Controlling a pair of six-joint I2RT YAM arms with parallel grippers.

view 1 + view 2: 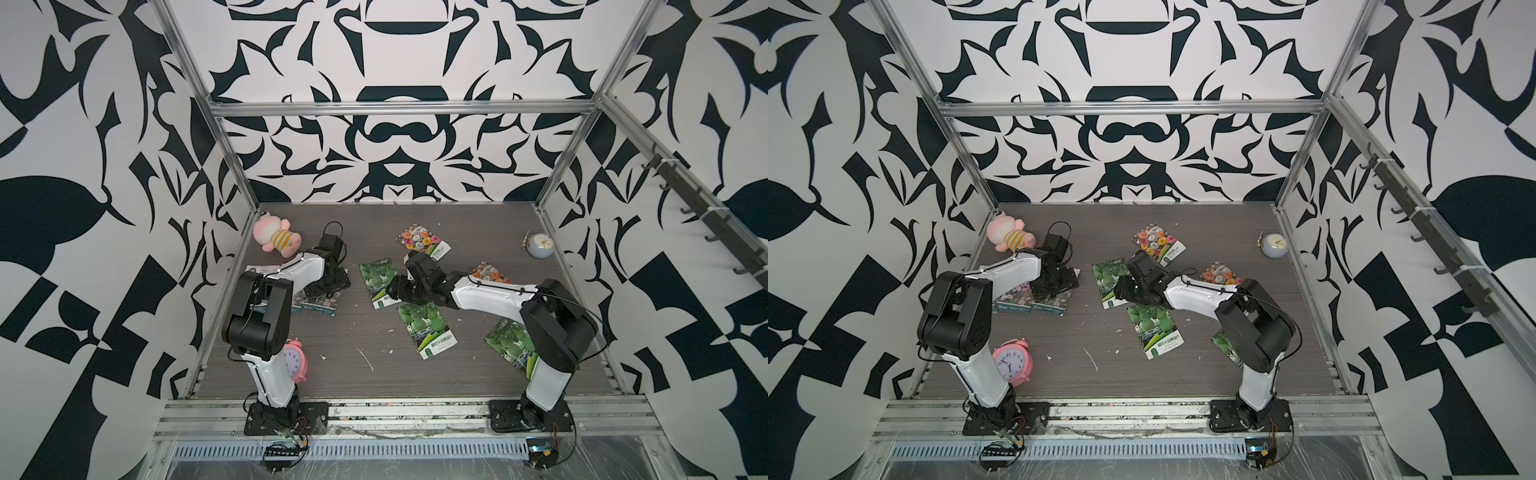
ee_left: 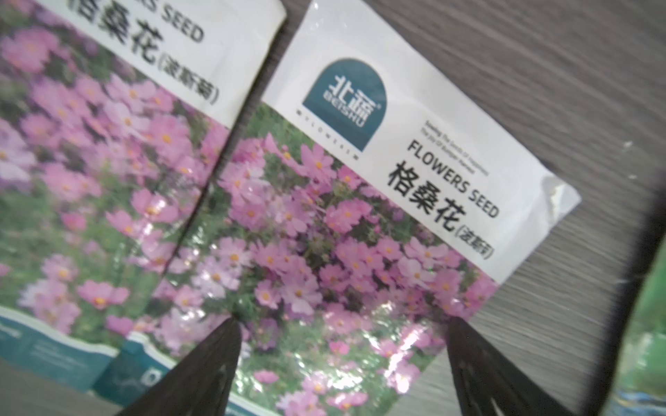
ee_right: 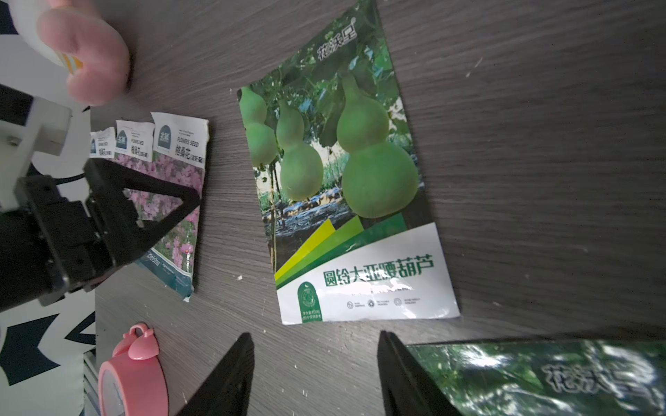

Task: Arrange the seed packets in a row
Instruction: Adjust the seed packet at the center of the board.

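Three purple-flower seed packets (image 3: 176, 173) lie side by side at the table's left. My left gripper (image 2: 342, 324) hovers open just above the rightmost one (image 2: 324, 223); in both top views it (image 1: 324, 286) covers them. One of its fingers (image 3: 187, 201) shows in the right wrist view. My right gripper (image 3: 315, 336) is open over bare table at the label end of a green-gourd packet (image 3: 346, 187), mid-table (image 1: 378, 282). A second gourd packet (image 1: 428, 330) lies nearer the front, a third (image 1: 509, 340) partly under the right arm. Two orange-pink bloom packets lie behind: one far back (image 1: 424, 243), one (image 1: 492, 272) partly hidden.
A pink plush toy (image 1: 276, 239) sits at the back left corner. A pink alarm clock (image 1: 297, 359) stands by the left arm's base. A pale round clock (image 1: 540, 245) is at the back right. Metal frame posts and patterned walls bound the table (image 1: 374, 374).
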